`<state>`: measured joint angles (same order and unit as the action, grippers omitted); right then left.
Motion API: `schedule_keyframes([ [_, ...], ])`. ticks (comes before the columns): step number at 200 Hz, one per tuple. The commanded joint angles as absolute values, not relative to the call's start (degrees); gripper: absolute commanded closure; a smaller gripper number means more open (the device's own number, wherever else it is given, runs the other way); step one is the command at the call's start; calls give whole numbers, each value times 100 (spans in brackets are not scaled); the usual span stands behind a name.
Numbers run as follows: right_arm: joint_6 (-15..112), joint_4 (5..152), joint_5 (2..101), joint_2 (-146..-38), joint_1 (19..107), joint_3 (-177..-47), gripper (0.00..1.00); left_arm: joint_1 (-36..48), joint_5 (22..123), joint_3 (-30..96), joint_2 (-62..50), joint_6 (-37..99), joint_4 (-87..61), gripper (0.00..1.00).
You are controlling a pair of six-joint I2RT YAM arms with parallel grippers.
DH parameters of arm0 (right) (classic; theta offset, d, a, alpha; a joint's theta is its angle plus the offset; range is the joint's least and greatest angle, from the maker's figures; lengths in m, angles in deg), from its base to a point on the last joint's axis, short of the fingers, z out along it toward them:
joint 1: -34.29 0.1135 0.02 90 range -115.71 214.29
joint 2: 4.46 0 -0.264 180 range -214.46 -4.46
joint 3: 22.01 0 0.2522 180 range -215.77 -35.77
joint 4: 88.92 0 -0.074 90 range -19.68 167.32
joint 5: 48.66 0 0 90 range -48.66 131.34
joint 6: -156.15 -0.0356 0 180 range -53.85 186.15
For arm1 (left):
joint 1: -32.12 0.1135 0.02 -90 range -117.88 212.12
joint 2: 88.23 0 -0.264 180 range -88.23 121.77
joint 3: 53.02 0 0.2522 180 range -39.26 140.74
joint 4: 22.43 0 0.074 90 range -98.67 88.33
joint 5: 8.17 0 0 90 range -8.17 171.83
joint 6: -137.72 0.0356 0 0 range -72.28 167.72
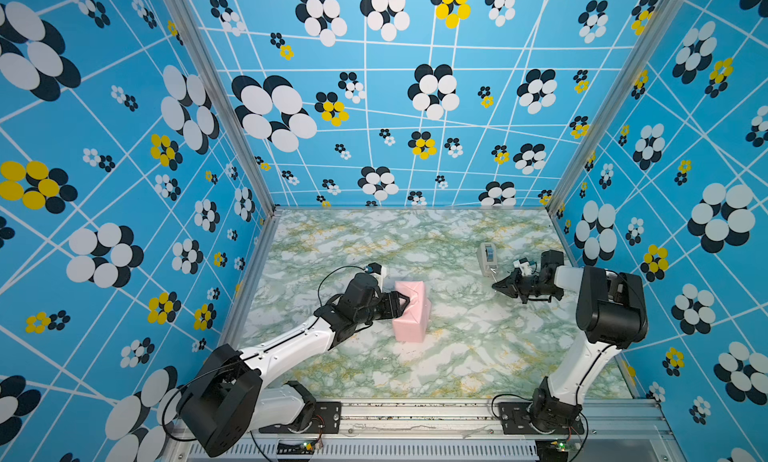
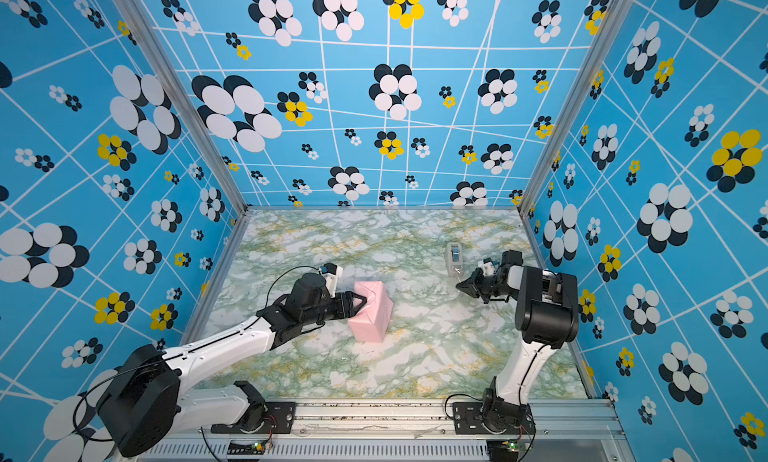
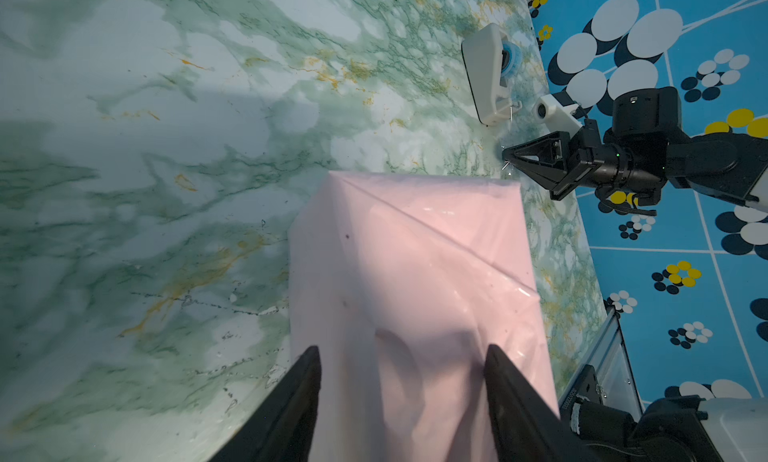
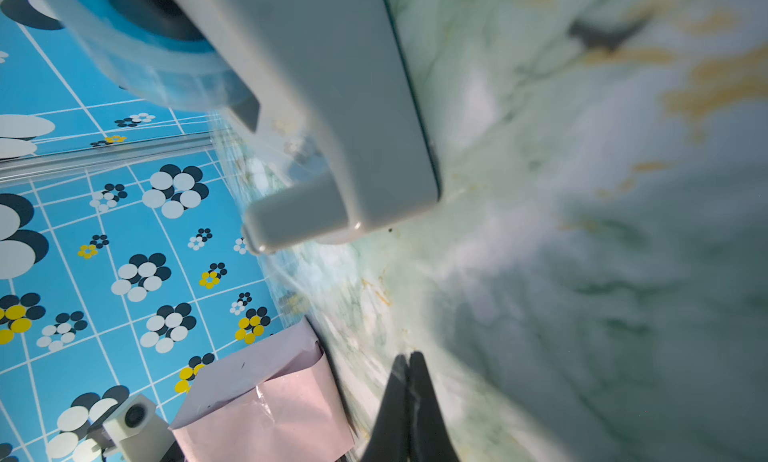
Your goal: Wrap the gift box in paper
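Note:
The gift box is hidden inside the paper (image 1: 411,314), which covers it as a pale pink folded package at the table's middle in both top views (image 2: 372,314). Diagonal creases and glossy patches show on the paper (image 3: 415,252) in the left wrist view. My left gripper (image 1: 405,305) (image 2: 362,303) is at the package's left end. Its jaws are apart, with the tips against the paper-covered end (image 3: 401,352). My right gripper (image 1: 494,286) (image 3: 503,153) (image 4: 409,356) is shut, off to the right, just in front of the tape dispenser (image 1: 487,256). A thin glint sits at its tips.
The white-grey tape dispenser (image 2: 454,256) (image 3: 486,73) (image 4: 332,107) with its blue roll stands at the back right of the marbled table (image 1: 457,356). Clear tape trails from its cutter. Patterned walls close three sides. A metal rail (image 1: 415,414) runs along the front.

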<state>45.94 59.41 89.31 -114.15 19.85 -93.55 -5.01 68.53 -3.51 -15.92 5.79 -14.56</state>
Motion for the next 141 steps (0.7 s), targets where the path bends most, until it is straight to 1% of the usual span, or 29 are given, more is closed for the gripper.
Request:
schedule_keyframes([
  [1, 4596, 5731, 8582, -11513, 1928, -9242, 100, -436, 7158, -401, -1466, 767, -661, 37],
  [13, 4539, 5816, 8705, -11486, 1942, -9168, 100, -432, 7161, -405, -1467, 772, -661, 37],
  [36, 4418, 6000, 9231, -11516, 2093, -9075, 100, -436, 7141, -406, -1451, 776, -673, 37],
  [60, 4328, 6082, 9381, -11506, 2316, -9018, 100, -444, 7128, -401, -1411, 773, -696, 37],
  [72, 4267, 6175, 9310, -11446, 2322, -8917, 100, -449, 7128, -388, -1400, 764, -704, 37],
  [126, 4593, 5643, 8281, -11069, 1996, -8770, 100, -471, 7135, -351, -1385, 791, -682, 37],
  [141, 4619, 5580, 8270, -10994, 1991, -8756, 100, -471, 7137, -348, -1385, 783, -678, 37],
])
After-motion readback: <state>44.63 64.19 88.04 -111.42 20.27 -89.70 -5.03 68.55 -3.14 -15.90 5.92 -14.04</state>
